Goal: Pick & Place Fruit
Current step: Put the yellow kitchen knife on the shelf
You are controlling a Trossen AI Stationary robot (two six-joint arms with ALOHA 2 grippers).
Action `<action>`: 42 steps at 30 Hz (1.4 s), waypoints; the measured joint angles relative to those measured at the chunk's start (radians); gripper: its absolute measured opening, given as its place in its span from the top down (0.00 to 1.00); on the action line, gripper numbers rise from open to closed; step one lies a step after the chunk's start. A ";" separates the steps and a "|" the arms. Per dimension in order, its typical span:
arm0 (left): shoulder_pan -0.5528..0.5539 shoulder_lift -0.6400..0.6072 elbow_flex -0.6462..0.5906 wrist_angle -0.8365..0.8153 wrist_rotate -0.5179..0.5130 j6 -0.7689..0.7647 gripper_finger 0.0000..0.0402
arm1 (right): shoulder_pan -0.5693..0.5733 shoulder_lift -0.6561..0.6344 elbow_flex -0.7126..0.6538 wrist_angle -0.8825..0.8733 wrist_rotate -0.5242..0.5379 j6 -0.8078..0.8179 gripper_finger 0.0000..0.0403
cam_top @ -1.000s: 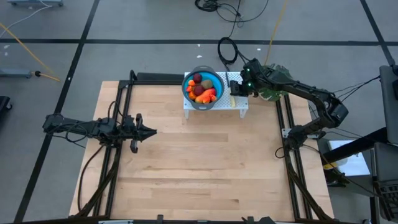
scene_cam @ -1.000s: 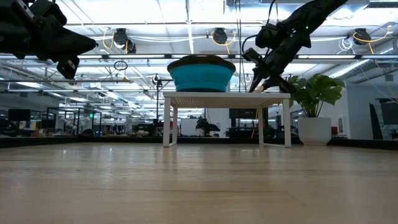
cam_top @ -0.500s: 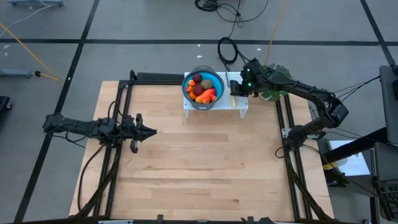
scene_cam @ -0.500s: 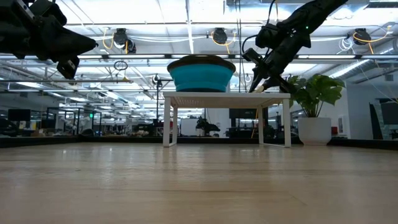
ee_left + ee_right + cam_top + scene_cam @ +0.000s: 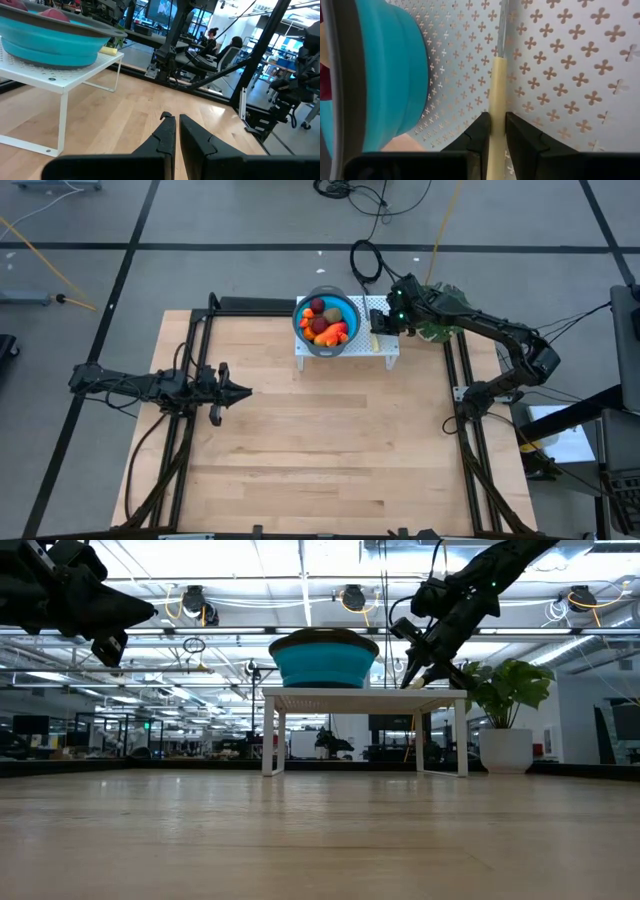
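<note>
While the fruit (image 5: 326, 322) sits in the bowl (image 5: 347, 306), right fingers (image 5: 479, 131) grasp the knife handle (image 5: 496, 95) beside it

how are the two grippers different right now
The right gripper is over the white perforated rack beside the blue bowl, fingers straddling the yellow knife handle. The left gripper hangs over bare table, far from the rack, fingers nearly together and empty. Both are dark two-finger grippers.

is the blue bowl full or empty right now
Full: the high view shows the blue bowl on the white rack heaped with fruit.
</note>
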 joint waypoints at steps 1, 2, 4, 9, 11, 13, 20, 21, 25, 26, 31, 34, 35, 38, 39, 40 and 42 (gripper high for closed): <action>0.000 0.000 0.000 0.000 0.000 0.000 0.95 | 0.000 0.000 0.000 0.000 0.000 -0.003 0.87; 0.000 0.000 0.000 0.000 0.000 0.000 0.95 | 0.000 0.000 0.000 0.000 0.000 -0.004 0.87; 0.001 0.000 0.000 0.000 0.000 0.000 0.95 | 0.000 0.000 0.000 0.000 0.000 -0.005 0.87; 0.000 0.000 0.000 0.000 0.000 0.000 0.95 | 0.000 -0.001 0.000 0.003 0.029 0.023 0.87; 0.000 0.000 0.000 0.000 0.000 0.000 0.95 | 0.000 -0.001 0.000 0.003 0.042 0.020 0.87; 0.000 0.000 0.000 0.000 0.000 0.000 0.95 | 0.000 -0.002 0.000 0.003 0.045 0.018 0.87; 0.000 0.000 0.000 0.000 0.000 0.000 0.95 | 0.000 -0.002 0.000 0.002 0.045 0.020 0.87; 0.000 0.000 0.000 0.000 0.000 0.000 0.95 | 0.000 -0.002 0.000 0.002 0.045 0.020 0.87; 0.000 0.000 0.000 0.000 0.000 0.000 0.95 | 0.000 -0.002 0.000 0.002 0.042 0.021 0.87; 0.000 0.000 0.000 0.000 0.000 0.000 0.95 | 0.000 -0.002 0.000 0.002 0.039 0.021 0.87; 0.000 0.000 0.000 0.000 0.000 0.000 0.95 | 0.000 -0.002 0.000 -0.003 0.018 0.022 0.87; 0.000 0.000 0.000 0.000 0.000 0.000 0.95 | 0.000 -0.002 0.000 -0.007 0.018 0.025 0.86; 0.000 0.000 0.000 0.000 0.000 0.000 0.95 | 0.000 -0.002 0.000 -0.007 0.019 0.026 0.85; 0.000 0.000 0.000 0.000 0.000 0.000 0.95 | 0.000 -0.001 0.000 -0.012 0.019 0.049 0.83; 0.000 0.000 0.000 0.000 0.000 0.000 0.95 | 0.000 -0.001 0.000 -0.012 0.019 0.049 0.82; 0.000 0.000 0.000 0.000 0.000 0.000 0.95 | 0.000 -0.001 0.000 -0.012 0.019 0.048 0.80; 0.000 0.000 0.000 0.000 0.000 0.000 0.95 | 0.000 0.000 0.000 -0.011 0.018 0.048 0.78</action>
